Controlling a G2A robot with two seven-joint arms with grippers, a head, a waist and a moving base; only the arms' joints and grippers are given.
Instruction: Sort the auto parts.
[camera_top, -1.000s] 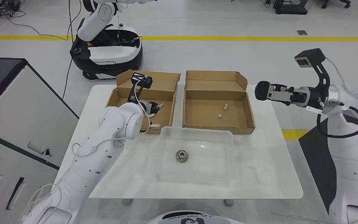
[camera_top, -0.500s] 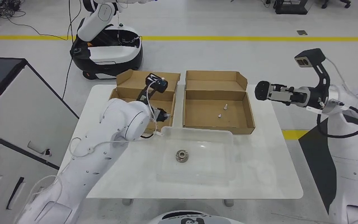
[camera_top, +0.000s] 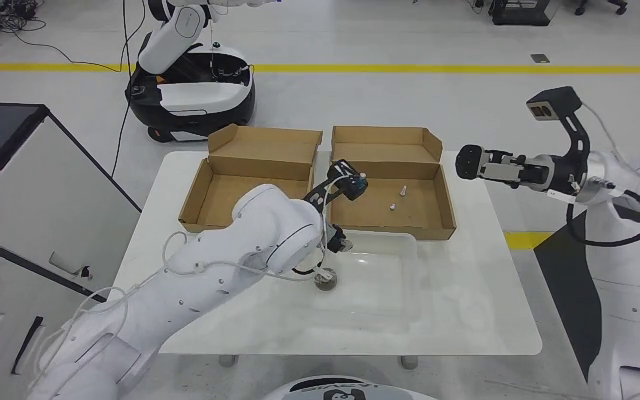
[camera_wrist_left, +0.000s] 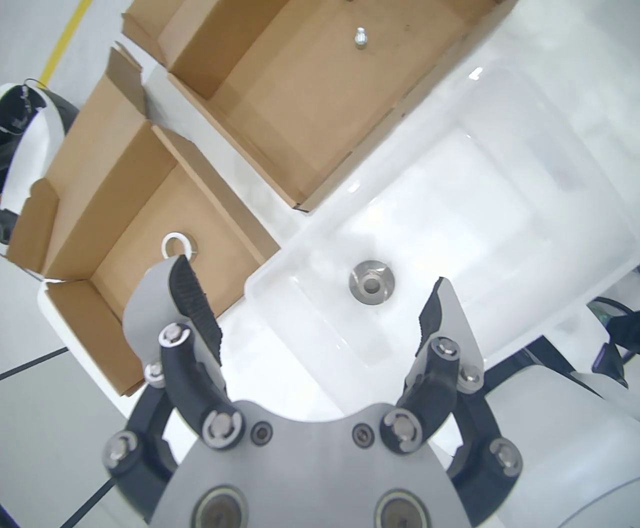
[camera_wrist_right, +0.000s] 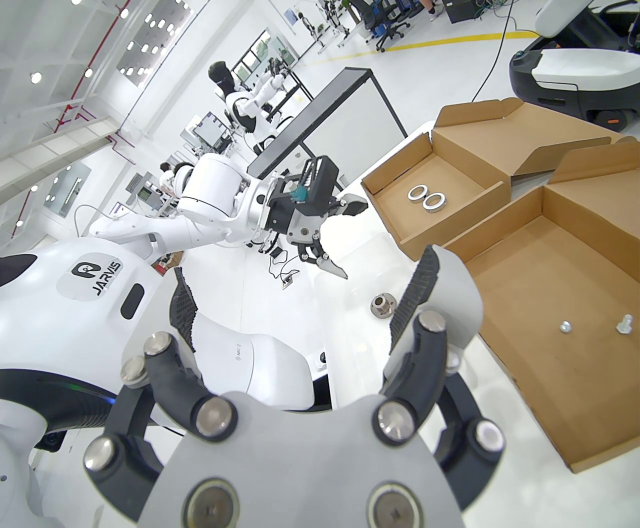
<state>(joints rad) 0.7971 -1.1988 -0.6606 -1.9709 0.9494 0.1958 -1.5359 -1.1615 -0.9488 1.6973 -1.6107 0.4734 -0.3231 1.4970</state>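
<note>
A metal flanged part (camera_top: 324, 278) (camera_wrist_left: 372, 285) (camera_wrist_right: 382, 305) lies in the clear plastic bin (camera_top: 400, 238) (camera_wrist_left: 550, 125). My left gripper (camera_top: 337, 243) (camera_wrist_left: 307, 285) (camera_wrist_right: 350, 240) hangs open well above it, holding nothing. Two silver rings (camera_wrist_right: 425, 197) sit in the left cardboard box (camera_top: 215, 200); one ring (camera_wrist_left: 177, 243) shows beside a left finger. Two bolts (camera_top: 397, 197) (camera_wrist_right: 566, 326) lie in the right cardboard box (camera_top: 430, 215). My right gripper (camera_top: 468, 162) (camera_wrist_right: 305, 280) is open and holding nothing, above the table's far right edge.
Both boxes stand side by side at the back of the white table (camera_top: 480, 290), flaps up, with the bin right in front of them. Another robot base (camera_top: 195, 95) is parked on the floor behind the table.
My left arm swung rightward from above the left box to above the clear bin, its gripper open over the flanged part. The right arm stayed still.
</note>
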